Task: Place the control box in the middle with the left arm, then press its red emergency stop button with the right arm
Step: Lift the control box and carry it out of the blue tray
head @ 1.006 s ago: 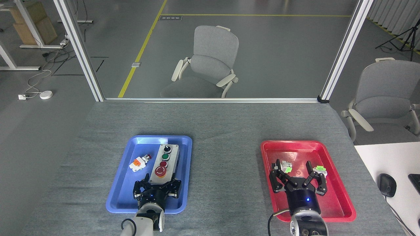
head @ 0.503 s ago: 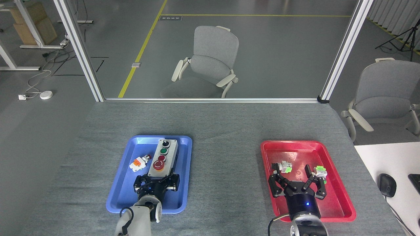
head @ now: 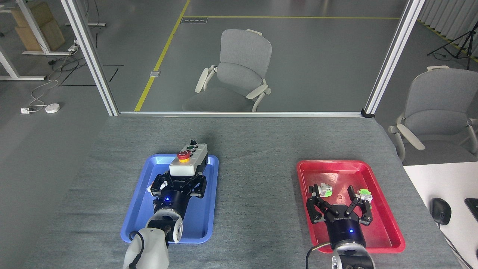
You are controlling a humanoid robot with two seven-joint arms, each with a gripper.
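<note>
While the grey felt-covered table point(head: 261, 142) fills the lower view, the blue tray point(head: 203, 220) sits on its left half, and that's our landmark. Well to the right of the blue tray lies a red tray point(head: 388, 231). Beyond the table's far edge, past the blue tray, stands a grey office chair point(head: 239, 71). Now the action: the left gripper point(head: 178, 180) is over the blue tray, fingers clamped on the near end of the control box point(head: 188, 164), which is held up above the tray's far half, tilted with its far end reaching past the tray's far rim. On the box's near end, the red emergency stop button point(head: 183, 155) shows with its yellow ring. The right gripper point(head: 339, 203) hangs over the red tray, well right of the blue tray, fingers spread wide and holding nothing. Two small white-and-green parts point(head: 324, 189) lie in the red tray just beyond those fingers.
</note>
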